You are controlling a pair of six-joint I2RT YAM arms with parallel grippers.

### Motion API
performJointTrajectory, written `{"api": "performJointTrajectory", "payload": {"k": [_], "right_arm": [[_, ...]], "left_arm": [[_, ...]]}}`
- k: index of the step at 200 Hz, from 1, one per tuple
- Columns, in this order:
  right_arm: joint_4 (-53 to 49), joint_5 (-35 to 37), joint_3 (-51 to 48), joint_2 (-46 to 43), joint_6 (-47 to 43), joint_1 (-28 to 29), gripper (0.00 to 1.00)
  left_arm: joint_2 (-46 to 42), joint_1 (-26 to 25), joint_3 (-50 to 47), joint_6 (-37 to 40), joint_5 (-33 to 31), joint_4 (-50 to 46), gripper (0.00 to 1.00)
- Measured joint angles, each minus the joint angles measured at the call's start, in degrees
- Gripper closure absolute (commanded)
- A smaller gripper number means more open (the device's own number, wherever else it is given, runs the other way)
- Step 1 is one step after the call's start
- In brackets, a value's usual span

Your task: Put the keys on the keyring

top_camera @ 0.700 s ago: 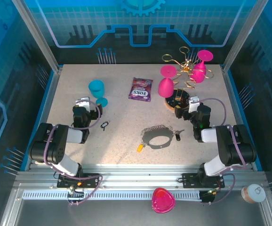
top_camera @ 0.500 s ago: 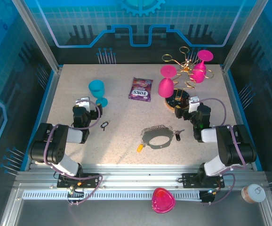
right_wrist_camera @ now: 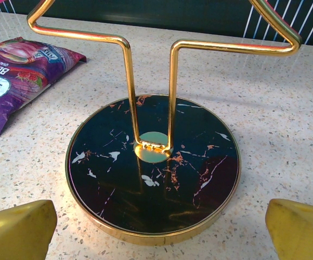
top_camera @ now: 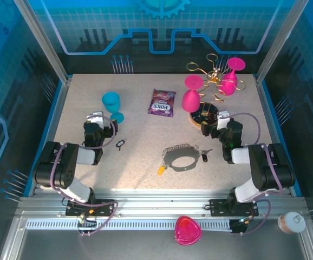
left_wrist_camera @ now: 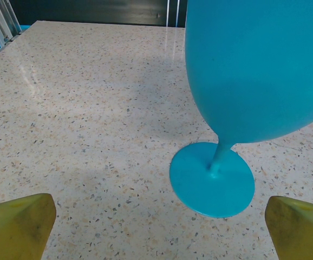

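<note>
speckled worktop [top_camera: 140, 130]: keyring [top_camera: 179, 158] lies flat, front-left of right end effector [top_camera: 215, 120], keys [top_camera: 204, 154] just beside ring; right arm nearer. left end effector [top_camera: 99, 121] faces teal goblet [left_wrist_camera: 216, 179]. both jaws apart, empty.

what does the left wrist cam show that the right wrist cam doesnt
Left wrist: a teal goblet standing upright on its round foot. Right wrist: a gold wire rack rising from a black marbled base, with a purple candy bag to its left. Shared: the speckled tabletop, and yellow tips at both bottom corners, left fingertips and right fingertips, spread wide.
</note>
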Motion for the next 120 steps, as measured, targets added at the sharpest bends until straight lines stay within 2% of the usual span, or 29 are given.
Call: {"api": "performJointTrajectory", "payload": {"k": [28,56,72,87,120], "right_arm": [[-0.76,-0.83,-0.28,-1.44,0.26,-0.66,0.0],[-7.5,0.2,-1.29,-12.72,1.16,-1.01,0.0],[-14.12,1.22,-0.85,-21.35,2.69,-1.18,0.0],[-24.59,0.59,1.84,-27.78,3.87,-1.7,0.0],[-44.76,-3.89,10.01,-32.44,6.47,-3.3,0.02]], "left_arm": [[-1.31,0.0,-1.4,0.07,0.9,1.05,0.01],[-11.3,0.0,-5.27,-0.02,0.87,-1.16,0.01],[-21.57,0.0,-5.07,-0.39,0.63,-7.91,0.01],[-30.1,0.0,-2.78,-1.2,0.55,-17.07,0.01],[-42.53,0.0,3.65,-3.37,2.4,-37.16,0.01]]}}
